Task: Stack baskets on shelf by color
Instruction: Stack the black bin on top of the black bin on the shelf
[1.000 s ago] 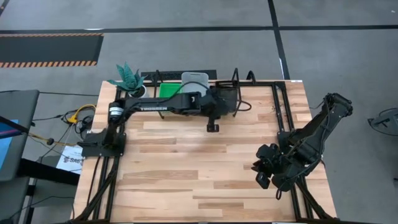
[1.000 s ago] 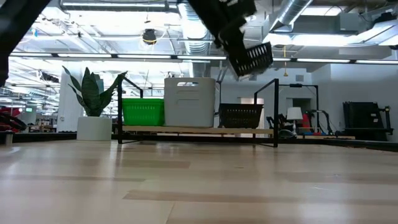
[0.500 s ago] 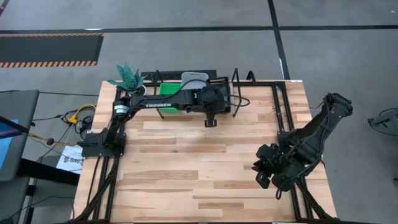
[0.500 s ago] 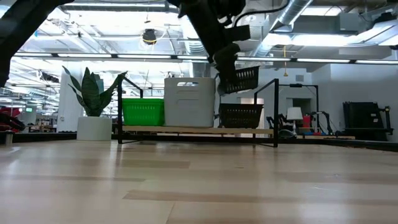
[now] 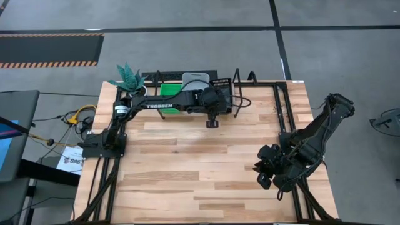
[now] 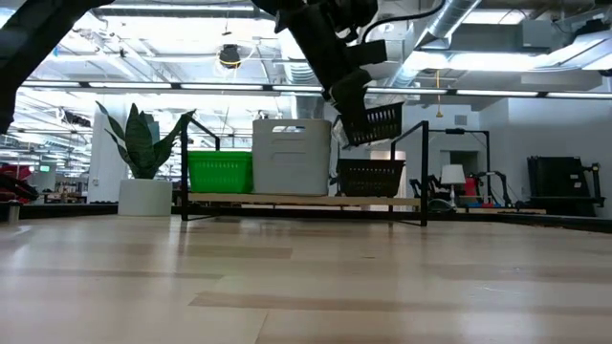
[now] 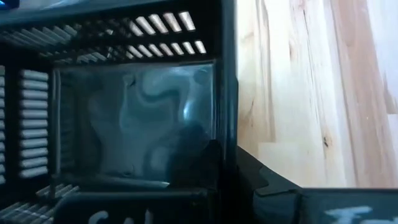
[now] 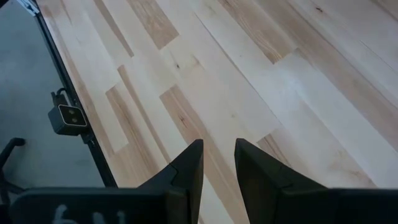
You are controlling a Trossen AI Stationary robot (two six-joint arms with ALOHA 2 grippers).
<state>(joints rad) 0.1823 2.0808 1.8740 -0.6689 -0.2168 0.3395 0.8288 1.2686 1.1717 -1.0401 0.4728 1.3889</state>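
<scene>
Left pincer (image 6: 352,100) clamped on black basket (image 6: 373,122) — above shelf (image 6: 296,200); plant (image 6: 143,143) beside.

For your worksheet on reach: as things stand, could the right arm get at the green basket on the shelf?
Probably not. The right gripper waits empty at the table's near right corner, while the green basket sits far across on the shelf, with the left gripper holding a black basket in between.
</scene>
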